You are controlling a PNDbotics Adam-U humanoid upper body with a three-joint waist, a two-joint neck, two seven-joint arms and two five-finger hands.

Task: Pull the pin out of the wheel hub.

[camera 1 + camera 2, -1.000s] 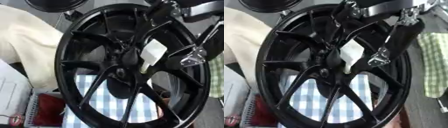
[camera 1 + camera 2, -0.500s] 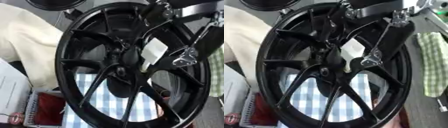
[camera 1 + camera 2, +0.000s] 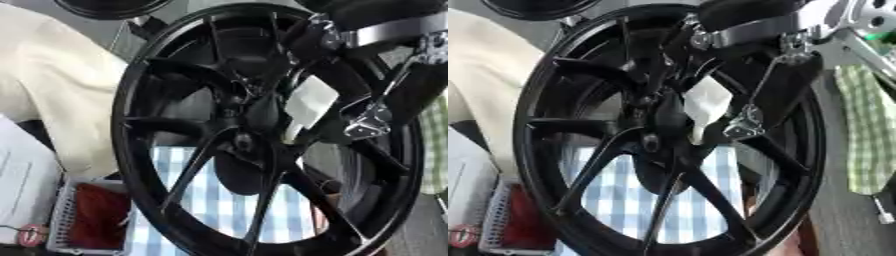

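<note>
The big glossy black spoked alloy wheel [image 3: 262, 130] lies flat, face up toward the camera, filling most of the view — prob. set that way so the hub [image 3: 249, 117] at its centre is open to a reach from above. Through the gaps between spokes a blue-and-white checked cloth [image 3: 206, 200] shows below the wheel; whether it lies on a counter can't be told.

The right hand [image 3: 710, 107], black w/ silver linkages, comes down from the upper right over the top of the rim and in between the spokes, so its silver fingertips sit near the hub. That's the working hand. Its fingers [image 3: 706, 102] appear bent in toward the hub centre, but the dark-on-dark makes it too murky to say if they pinch anything — can't tell.

The pin itself is clearly made out; it is still at the hub, the white block with a narrow stem. Judgement: approach/grasp stage, pull not yet done.

Left hand: not seen in either view.

Around: a cream fabric sheet [image 3: 52, 80] at left, a pale slatted basket w/ red contents [image 3: 87, 220] lower left, a green checked cloth [image 3: 868, 135] at right.
</note>
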